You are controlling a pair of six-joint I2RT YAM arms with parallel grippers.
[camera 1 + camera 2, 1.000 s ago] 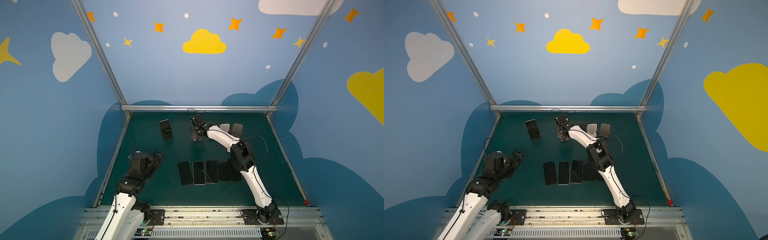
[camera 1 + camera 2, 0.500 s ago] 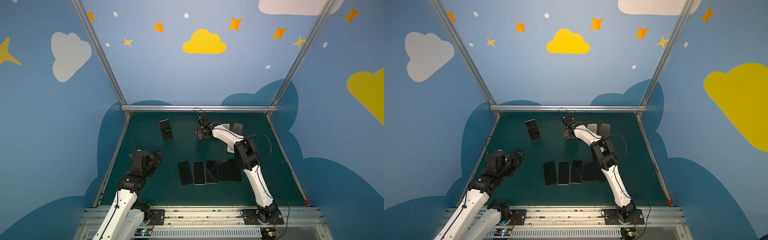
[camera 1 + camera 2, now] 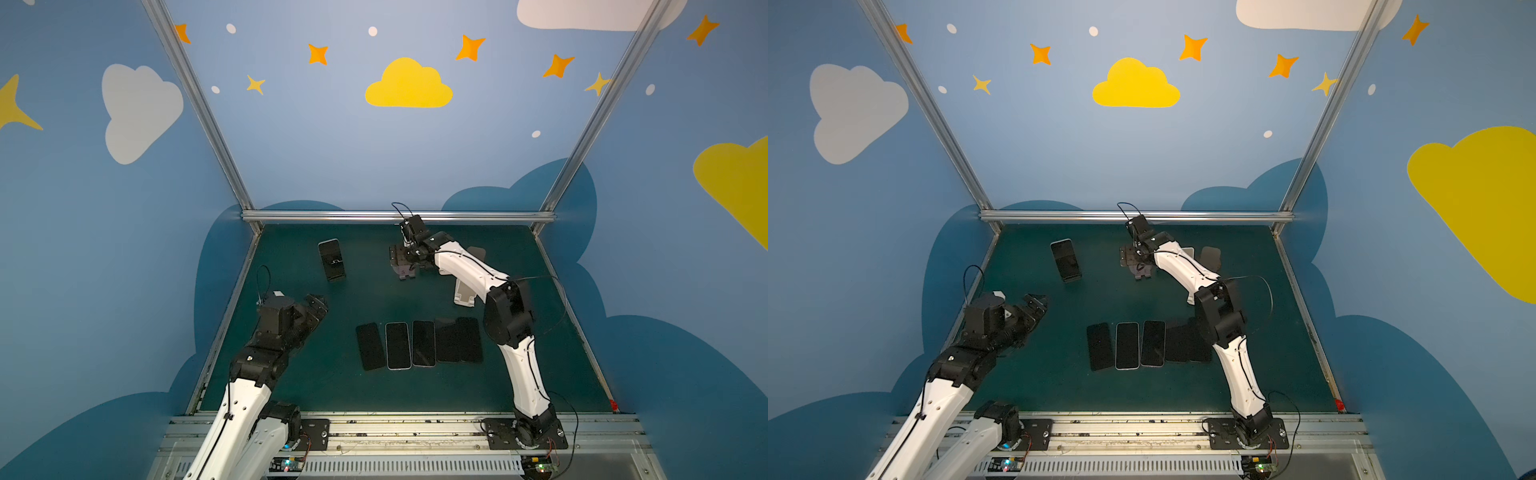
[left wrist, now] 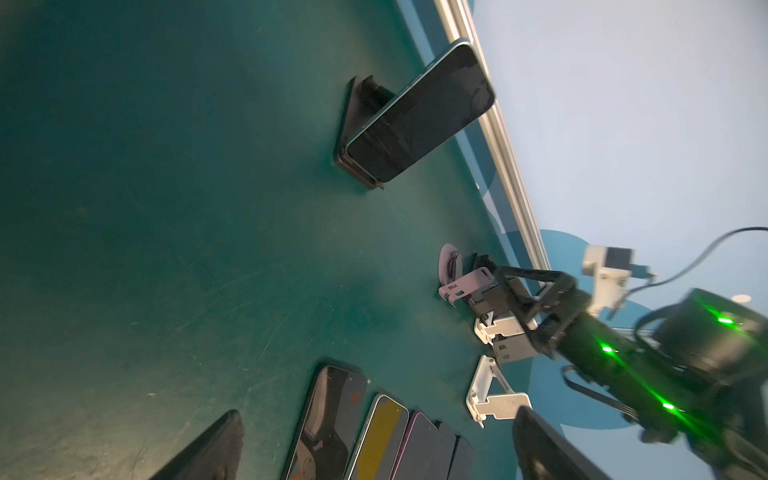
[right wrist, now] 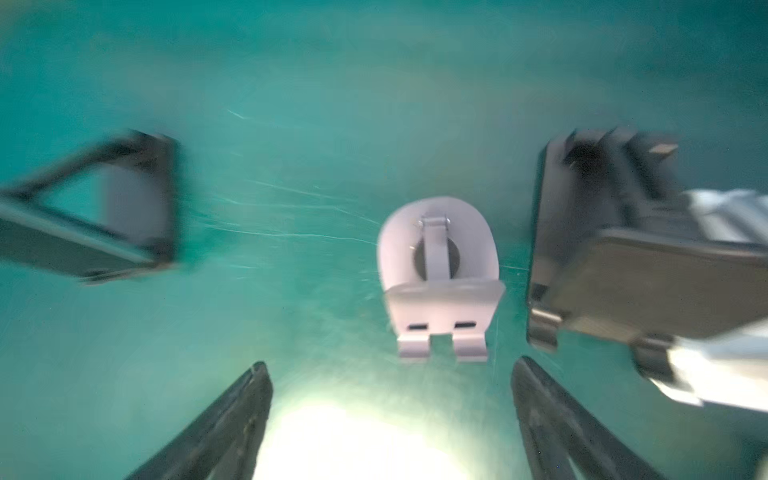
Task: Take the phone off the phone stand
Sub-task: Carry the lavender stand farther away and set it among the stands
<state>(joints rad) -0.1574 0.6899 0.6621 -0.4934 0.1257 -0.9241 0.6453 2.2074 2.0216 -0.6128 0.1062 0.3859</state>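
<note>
The phone (image 3: 332, 259) leans in its black stand (image 4: 349, 124), upper left of the mat (image 3: 332, 395) in both top views, lip holding its lower edge. The left gripper (image 3: 318, 305), nearest below it, gapes empty. The right gripper (image 5: 390, 374), blurred but apparently parted and empty, hangs over a bare lilac stand (image 5: 436, 266).

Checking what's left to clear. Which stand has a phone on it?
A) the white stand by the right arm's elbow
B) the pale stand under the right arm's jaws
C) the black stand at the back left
C: the phone leans on the black stand, while the pale stand below the right gripper's open jaws is bare.
</note>
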